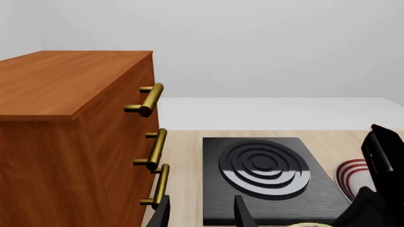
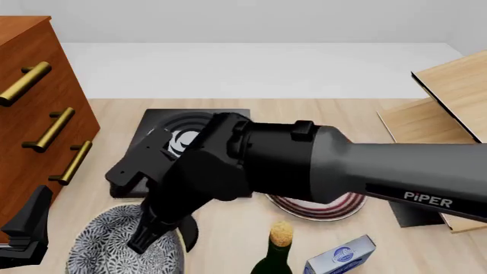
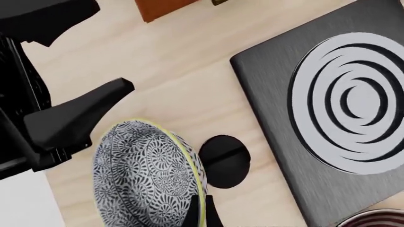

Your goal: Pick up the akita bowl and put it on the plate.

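The akita bowl (image 2: 114, 248), white with a dense dark floral pattern, sits at the near left of the table. My right gripper (image 2: 163, 237) reaches across from the right and is open at the bowl, its fingers spread wide. The plate (image 2: 323, 206) with red rings lies right of the bowl, mostly hidden under the right arm; a slice of the plate (image 1: 352, 176) shows in the left wrist view. My left gripper (image 2: 27, 228) stands open and holds nothing, left of the bowl by the cabinet; its fingers (image 1: 243, 213) straddle the black slab's left edge.
A wooden drawer cabinet (image 2: 34, 114) with brass handles fills the left side. A black square slab (image 2: 163, 142) with white rings lies behind the bowl. A corked bottle (image 2: 278, 248) and a blue-and-white box (image 2: 343, 255) stand near the front edge. A wooden rack (image 2: 449, 108) is at right.
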Robot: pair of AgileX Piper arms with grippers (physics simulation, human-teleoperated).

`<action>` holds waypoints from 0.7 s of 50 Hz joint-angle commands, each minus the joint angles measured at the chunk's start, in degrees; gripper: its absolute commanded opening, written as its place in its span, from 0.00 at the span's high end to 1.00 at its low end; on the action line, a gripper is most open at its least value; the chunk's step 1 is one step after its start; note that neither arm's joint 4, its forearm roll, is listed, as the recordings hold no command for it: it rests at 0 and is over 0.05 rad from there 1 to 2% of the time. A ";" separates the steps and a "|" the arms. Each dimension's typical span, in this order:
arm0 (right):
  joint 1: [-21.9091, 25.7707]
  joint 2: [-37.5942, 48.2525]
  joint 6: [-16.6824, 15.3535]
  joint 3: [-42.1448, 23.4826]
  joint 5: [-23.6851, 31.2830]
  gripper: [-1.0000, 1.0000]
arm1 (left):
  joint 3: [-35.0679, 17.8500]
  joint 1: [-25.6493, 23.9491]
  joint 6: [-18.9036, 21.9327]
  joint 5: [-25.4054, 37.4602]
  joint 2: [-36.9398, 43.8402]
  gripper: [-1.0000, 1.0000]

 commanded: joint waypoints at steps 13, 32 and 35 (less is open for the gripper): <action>-5.54 -6.06 -1.09 -3.20 2.15 1.00 | 0.00 0.01 0.01 0.00 0.00 0.00; -15.18 -15.72 -0.60 2.08 -1.13 1.00 | 0.00 0.00 -0.01 0.00 0.00 0.00; -17.05 -17.40 -0.60 3.75 -1.86 1.00 | 0.00 0.01 0.00 0.00 0.00 0.00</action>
